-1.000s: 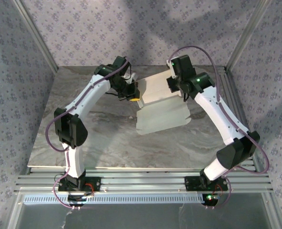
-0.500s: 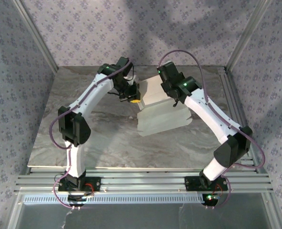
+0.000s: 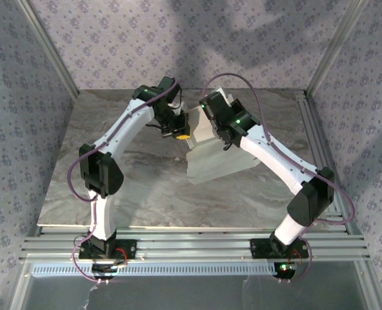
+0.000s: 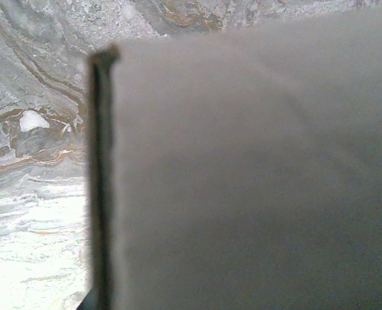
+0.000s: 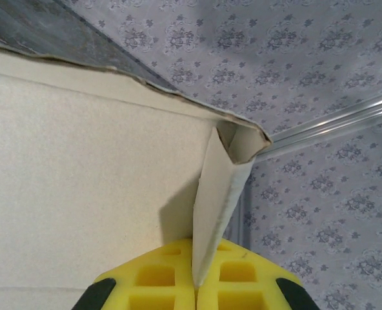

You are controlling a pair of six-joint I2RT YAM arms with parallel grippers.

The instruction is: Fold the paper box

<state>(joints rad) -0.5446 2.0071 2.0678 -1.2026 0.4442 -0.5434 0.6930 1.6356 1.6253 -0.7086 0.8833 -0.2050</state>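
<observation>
The paper box [image 3: 220, 161] lies at the middle back of the marble table, its near panel flat and its rear panel [image 3: 200, 124] lifted. My right gripper [image 3: 211, 108] is above that rear panel. In the right wrist view its yellow pads [image 5: 152, 278] are shut on the edge of a thin upright flap [image 5: 211, 213], with the box's broad white panel [image 5: 81, 181] to the left. My left gripper [image 3: 182, 132] sits at the box's left edge. In the left wrist view, white cardboard [image 4: 255, 168] close to the lens hides its jaws, so a grip cannot be told.
The marble table [image 3: 113, 187] has bare room in front of and left of the box. Aluminium rails [image 3: 317, 129] run along the right side and patterned walls [image 5: 320, 64] close off the back and sides. Bare marble [image 4: 36, 129] shows left of the cardboard.
My right gripper has swung left toward the left gripper with the flap in it, and the rear panel has stayed at about the same height. The left arm has hardly moved.
</observation>
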